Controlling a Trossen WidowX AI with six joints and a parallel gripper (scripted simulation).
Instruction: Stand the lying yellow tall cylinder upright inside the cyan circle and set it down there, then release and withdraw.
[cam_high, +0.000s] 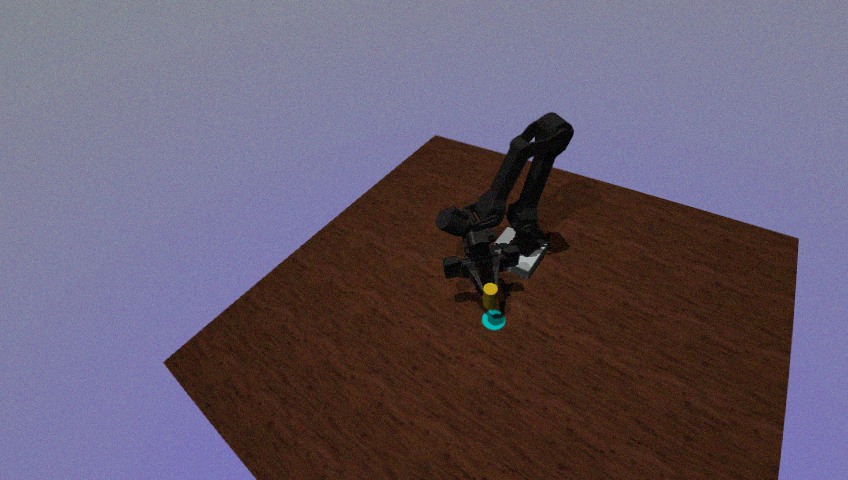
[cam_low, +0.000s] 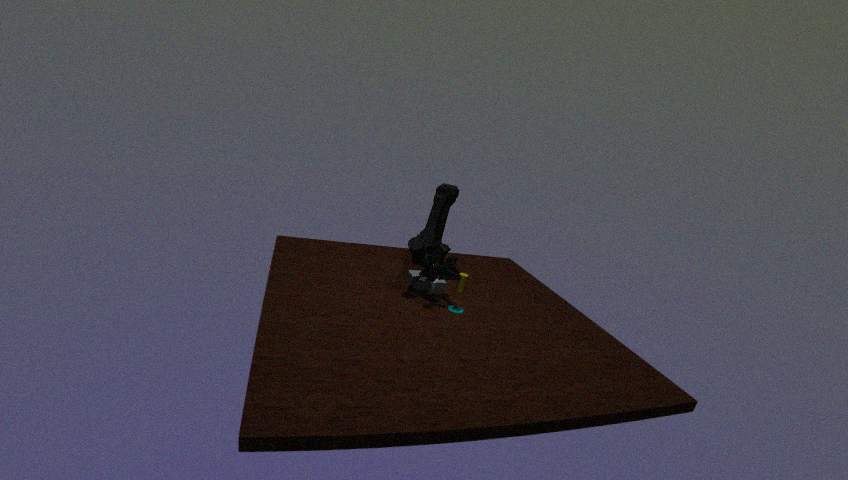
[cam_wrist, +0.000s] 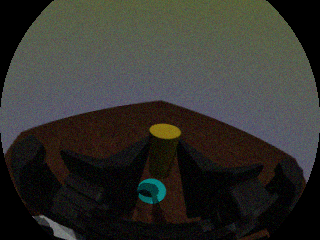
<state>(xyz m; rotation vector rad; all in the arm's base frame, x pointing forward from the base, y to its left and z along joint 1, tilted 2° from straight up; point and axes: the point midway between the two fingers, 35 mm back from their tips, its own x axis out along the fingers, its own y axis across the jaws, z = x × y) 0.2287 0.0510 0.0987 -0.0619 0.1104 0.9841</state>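
The yellow tall cylinder (cam_high: 489, 299) (cam_low: 462, 283) (cam_wrist: 164, 152) is held close to upright, its bright top face up, with a slight lean in the exterior view. My gripper (cam_high: 489, 289) (cam_low: 460, 276) (cam_wrist: 163, 141) is shut on it near its upper part, one finger on each side. The cylinder hangs above the table. The cyan circle (cam_high: 485, 324) (cam_low: 455, 312) (cam_wrist: 162, 191) lies flat below it, and a dark shadow falls across part of the circle. In the exterior view a gap shows between the cylinder's lower end and the circle.
The brown wooden table (cam_high: 595, 368) (cam_low: 416, 368) carries everything. The arm's grey-white base (cam_high: 529, 265) (cam_low: 439, 285) stands behind the gripper, and a corner of it shows at the lower left of the wrist view (cam_wrist: 57, 229). The folded black arm (cam_high: 505, 172) rises above the base.
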